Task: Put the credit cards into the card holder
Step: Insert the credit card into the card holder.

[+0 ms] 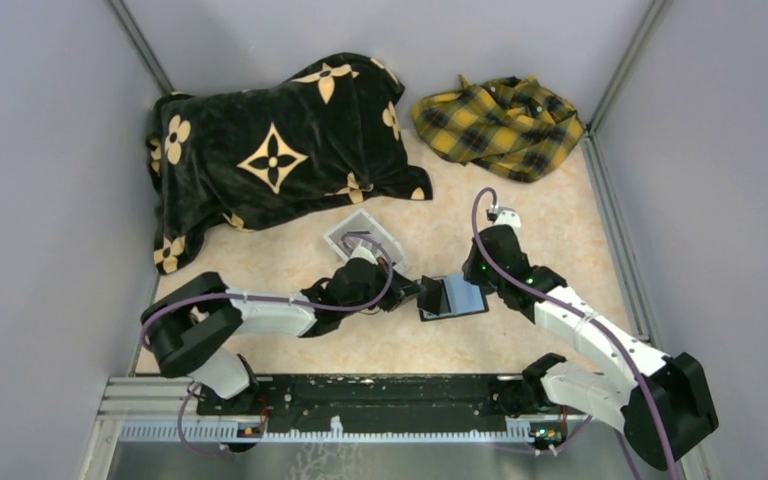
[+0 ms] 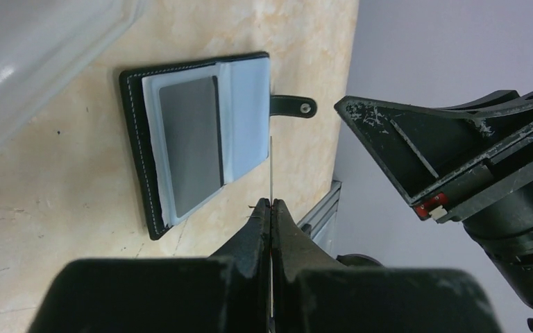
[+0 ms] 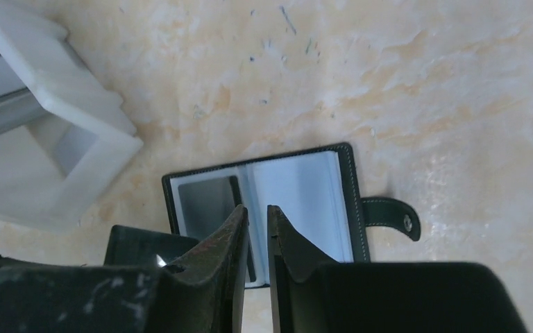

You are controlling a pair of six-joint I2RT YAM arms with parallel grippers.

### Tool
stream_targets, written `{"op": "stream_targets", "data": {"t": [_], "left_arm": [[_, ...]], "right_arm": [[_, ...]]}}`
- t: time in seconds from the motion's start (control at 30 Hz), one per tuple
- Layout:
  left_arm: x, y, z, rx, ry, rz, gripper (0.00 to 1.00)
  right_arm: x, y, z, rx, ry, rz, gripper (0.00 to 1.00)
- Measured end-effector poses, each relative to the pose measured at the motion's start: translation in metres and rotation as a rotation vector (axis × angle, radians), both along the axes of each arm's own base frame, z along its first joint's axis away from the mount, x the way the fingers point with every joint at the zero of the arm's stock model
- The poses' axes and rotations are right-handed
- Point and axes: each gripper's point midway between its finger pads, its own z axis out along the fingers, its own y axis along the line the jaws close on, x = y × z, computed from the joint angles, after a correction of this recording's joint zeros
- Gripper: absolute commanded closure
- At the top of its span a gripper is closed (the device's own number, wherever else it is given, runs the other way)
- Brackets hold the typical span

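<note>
The card holder (image 1: 457,298) lies open on the table, a black bifold with pale inner pages (image 2: 244,104) and a strap clasp (image 3: 392,215). A grey credit card (image 2: 191,142) sits in one of its slots (image 3: 205,205). My left gripper (image 2: 271,202) is shut on a thin credit card (image 2: 271,166), seen edge-on and sticking out past the fingertips beside the holder's near edge. In the top view the left gripper (image 1: 422,293) is just left of the holder. My right gripper (image 3: 257,208) hovers over the holder's middle fold (image 1: 472,282), its jaws a narrow gap apart with nothing between them.
A white open-top box (image 1: 365,235) stands just behind the left gripper, also at the left of the right wrist view (image 3: 48,159). A black flowered blanket (image 1: 280,150) and a yellow plaid cloth (image 1: 500,125) lie at the back. Grey walls enclose the table.
</note>
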Motion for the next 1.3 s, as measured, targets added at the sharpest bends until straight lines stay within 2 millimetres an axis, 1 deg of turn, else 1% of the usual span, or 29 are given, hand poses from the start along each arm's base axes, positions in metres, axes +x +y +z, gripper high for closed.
{"op": "stream_targets", "data": {"t": [0.1,0.23,0.33,0.57,0.73,0.97,1.13,1.3], "left_arm": [[-0.004,-0.008,-0.014,0.009,0.003,0.005,1.00],[-0.004,-0.014,-0.028,0.022,-0.005,0.028,1.00],[-0.002,-0.016,-0.033,0.032,-0.014,0.048,1.00],[0.013,-0.026,-0.035,0.034,-0.051,0.096,1.00],[0.019,-0.035,-0.038,0.040,-0.060,0.105,1.00],[0.014,-0.035,-0.043,0.064,-0.060,0.118,1.00],[0.011,-0.033,-0.050,0.092,-0.056,0.138,1.00],[0.012,-0.030,-0.053,0.111,-0.053,0.160,1.00]], "right_arm": [[-0.012,0.006,-0.019,0.027,0.051,0.040,0.93],[-0.020,0.007,-0.033,0.046,0.087,0.056,1.00],[-0.022,0.004,-0.039,0.059,0.100,0.046,1.00],[-0.022,-0.008,-0.052,0.085,0.126,0.002,1.00],[-0.018,-0.016,-0.054,0.107,0.128,-0.028,1.00],[-0.014,-0.025,-0.059,0.117,0.133,-0.053,1.00],[-0.016,-0.028,-0.068,0.118,0.155,-0.061,1.00],[-0.017,-0.031,-0.077,0.113,0.178,-0.068,1.00]]}}
